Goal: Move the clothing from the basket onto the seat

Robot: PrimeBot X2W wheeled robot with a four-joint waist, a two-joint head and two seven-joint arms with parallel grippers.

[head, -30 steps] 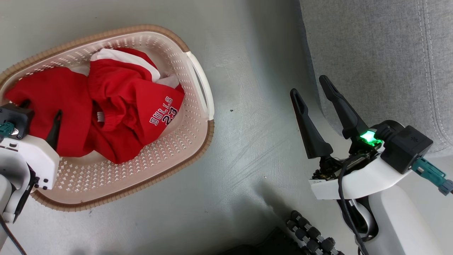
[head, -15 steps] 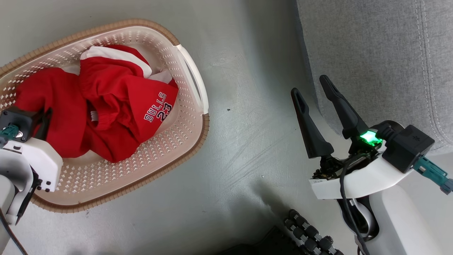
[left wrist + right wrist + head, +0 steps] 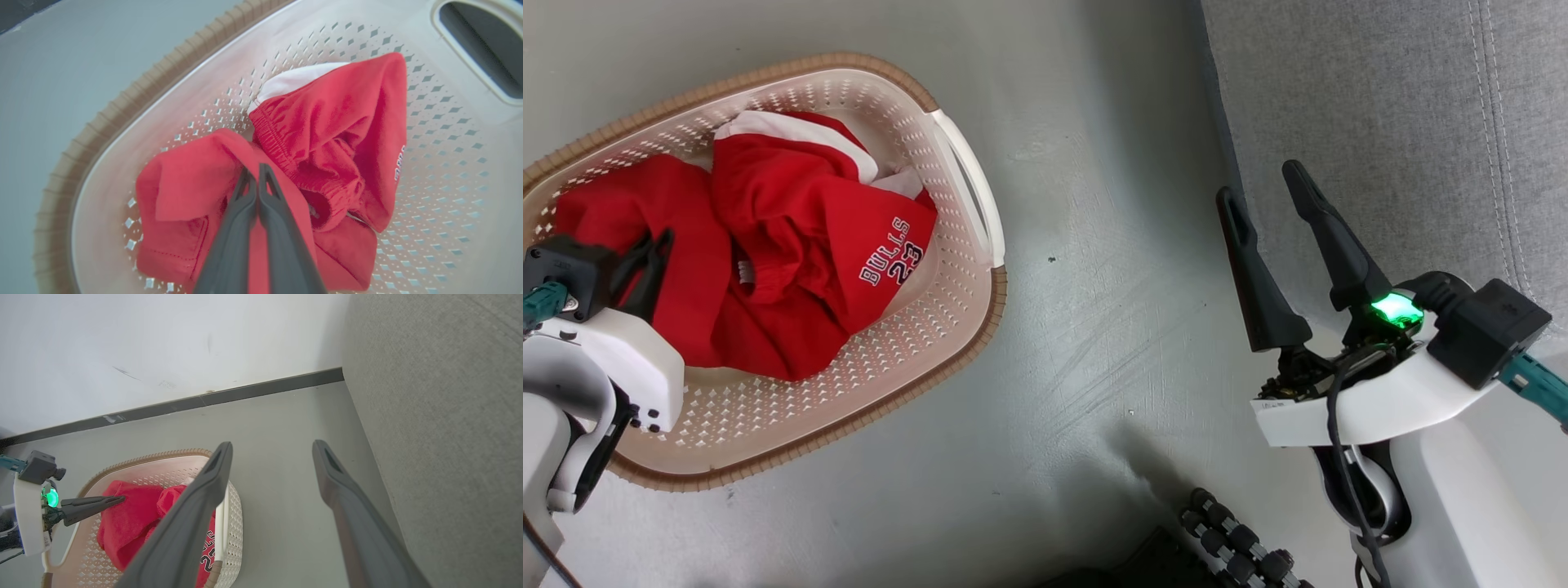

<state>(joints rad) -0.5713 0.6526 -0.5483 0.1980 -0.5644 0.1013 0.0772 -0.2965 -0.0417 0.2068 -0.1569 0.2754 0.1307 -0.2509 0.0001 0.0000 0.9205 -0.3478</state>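
Looks down on a cream laundry basket [image 3: 968,188] on the grey floor [image 3: 1094,310], well apart from the sofa [image 3: 1380,122]. Finds inside a plain red garment [image 3: 682,204] touching a BULLS 23 jersey [image 3: 825,220]. Presses the left gripper [image 3: 658,245], fingers together, into the plain red garment. Holds the right gripper [image 3: 1258,181] spread wide beside the sofa's edge.

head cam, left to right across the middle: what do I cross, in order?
left gripper, shut on the red clothing → BULLS 23 jersey → basket handle → bare floor → right gripper, open → seat
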